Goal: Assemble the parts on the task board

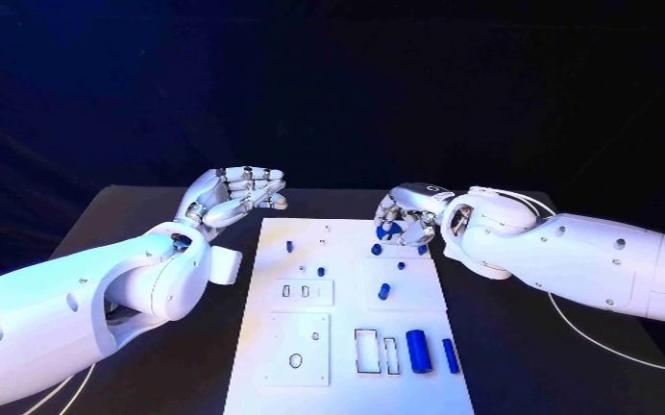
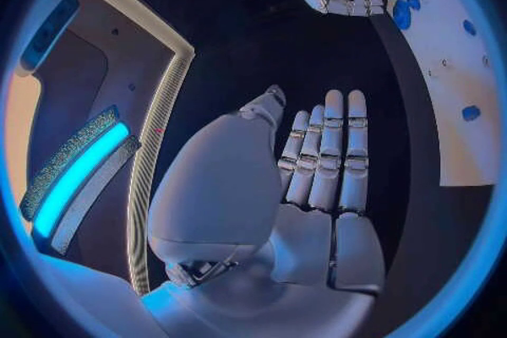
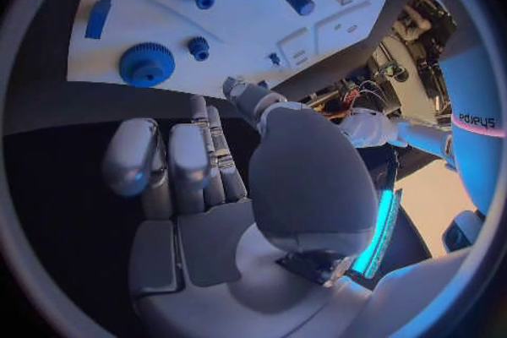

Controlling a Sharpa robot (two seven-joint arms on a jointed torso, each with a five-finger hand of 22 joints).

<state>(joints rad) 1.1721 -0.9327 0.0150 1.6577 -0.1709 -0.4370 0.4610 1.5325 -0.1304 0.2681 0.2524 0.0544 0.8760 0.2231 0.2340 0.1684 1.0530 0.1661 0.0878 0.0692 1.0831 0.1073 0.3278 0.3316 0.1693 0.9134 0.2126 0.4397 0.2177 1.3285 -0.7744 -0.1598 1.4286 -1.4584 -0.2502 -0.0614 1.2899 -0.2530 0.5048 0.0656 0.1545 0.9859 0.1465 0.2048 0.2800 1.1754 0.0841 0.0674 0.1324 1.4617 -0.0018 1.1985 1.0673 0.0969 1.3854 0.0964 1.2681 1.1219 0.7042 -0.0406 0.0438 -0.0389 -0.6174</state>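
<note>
Meanwhile, over the task board (image 1: 347,338): left hand (image 1: 233,196) raised, fingers apart and holding nothing; right hand (image 1: 409,215) curled above a blue gear (image 3: 146,64), grasp unclear.

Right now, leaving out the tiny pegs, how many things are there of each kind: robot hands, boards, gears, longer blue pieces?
Robot hands: 2, the left robot hand and the right robot hand
White task board: 1
Blue gears: 2
Longer blue pieces: 3
Total: 8
</note>
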